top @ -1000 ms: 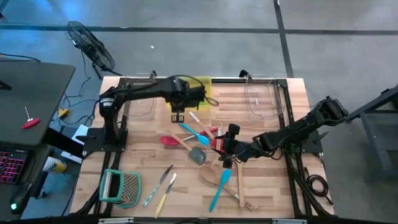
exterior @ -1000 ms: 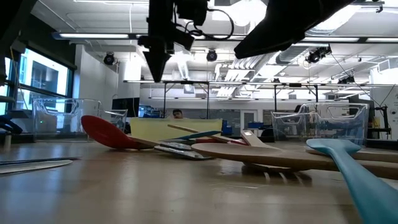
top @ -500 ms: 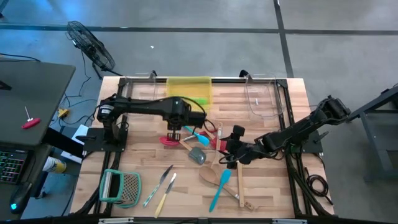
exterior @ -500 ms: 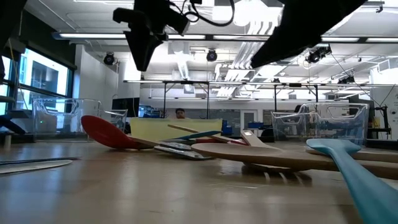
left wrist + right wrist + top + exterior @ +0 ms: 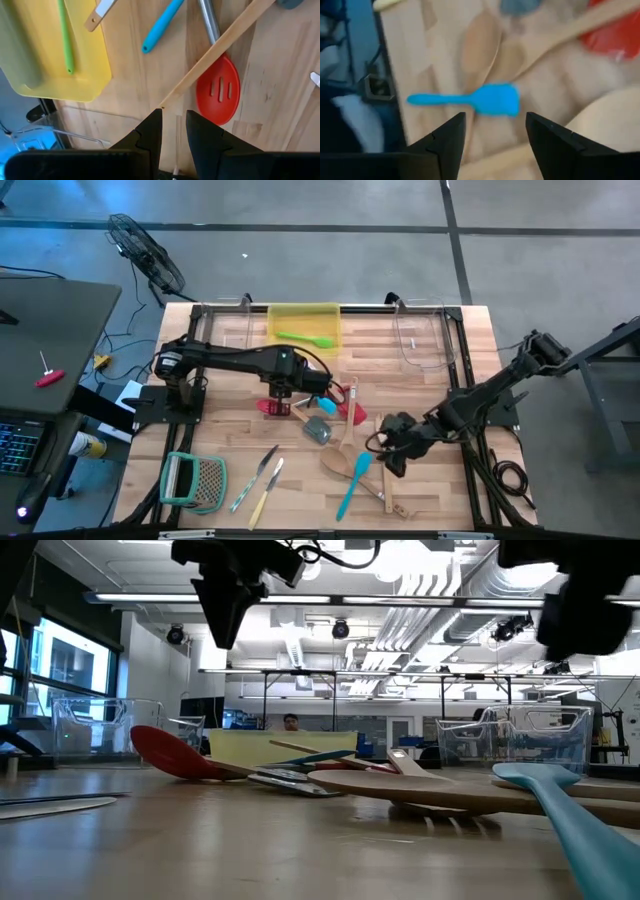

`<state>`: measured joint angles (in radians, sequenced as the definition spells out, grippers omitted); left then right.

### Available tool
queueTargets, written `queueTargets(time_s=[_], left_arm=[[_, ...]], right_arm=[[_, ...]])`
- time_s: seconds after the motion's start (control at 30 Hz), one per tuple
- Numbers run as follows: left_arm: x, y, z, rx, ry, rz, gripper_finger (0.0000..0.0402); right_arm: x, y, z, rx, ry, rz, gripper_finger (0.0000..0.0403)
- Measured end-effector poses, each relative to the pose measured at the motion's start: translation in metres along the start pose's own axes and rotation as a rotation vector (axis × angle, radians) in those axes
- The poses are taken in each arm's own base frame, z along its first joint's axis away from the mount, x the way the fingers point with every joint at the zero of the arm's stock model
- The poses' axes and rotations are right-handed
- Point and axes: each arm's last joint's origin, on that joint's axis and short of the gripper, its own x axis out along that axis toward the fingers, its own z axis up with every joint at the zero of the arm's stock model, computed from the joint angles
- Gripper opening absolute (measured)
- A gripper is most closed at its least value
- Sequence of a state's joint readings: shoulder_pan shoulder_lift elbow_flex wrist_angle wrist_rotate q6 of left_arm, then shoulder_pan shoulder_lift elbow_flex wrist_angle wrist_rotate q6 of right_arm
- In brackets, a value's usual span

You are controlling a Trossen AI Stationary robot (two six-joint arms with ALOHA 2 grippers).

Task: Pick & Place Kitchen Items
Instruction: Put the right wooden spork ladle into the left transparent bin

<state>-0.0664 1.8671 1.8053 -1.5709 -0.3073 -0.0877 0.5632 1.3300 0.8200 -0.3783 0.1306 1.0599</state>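
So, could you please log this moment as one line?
left gripper: above red spatula | right gripper: open, above blue spatula | green spatula: in yellow tray

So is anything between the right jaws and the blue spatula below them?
Nothing visible. The right gripper hangs open over the blue spatula, with only bare table and wooden spoons alongside.

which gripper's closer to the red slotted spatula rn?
Left. The left gripper hovers right over the red slotted spatula; the right gripper is well off to the side, near the blue spatula.
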Motion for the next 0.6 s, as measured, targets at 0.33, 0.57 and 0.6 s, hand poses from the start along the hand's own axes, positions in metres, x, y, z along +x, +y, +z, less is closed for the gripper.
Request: queueTargets(time_s=[0.33,0.57,0.6], left_arm=[[-0.001,-0.003,0.0,-0.06,0.002,-0.03,0.0083],[-0.002,-0.006,0.0,-0.057,-0.002,-0.03,0.0083],[-0.002,-0.006,0.0,-0.057,-0.002,-0.028,0.0083]], right_arm=[[-0.004,0.014,-0.019,0.192,0.28,0.158,0.0165],[-0.003,0.014,-0.018,0.429,0.29,0.119,0.0178],[-0.003,0.014,-0.018,0.455,0.291,0.114,0.0184]])
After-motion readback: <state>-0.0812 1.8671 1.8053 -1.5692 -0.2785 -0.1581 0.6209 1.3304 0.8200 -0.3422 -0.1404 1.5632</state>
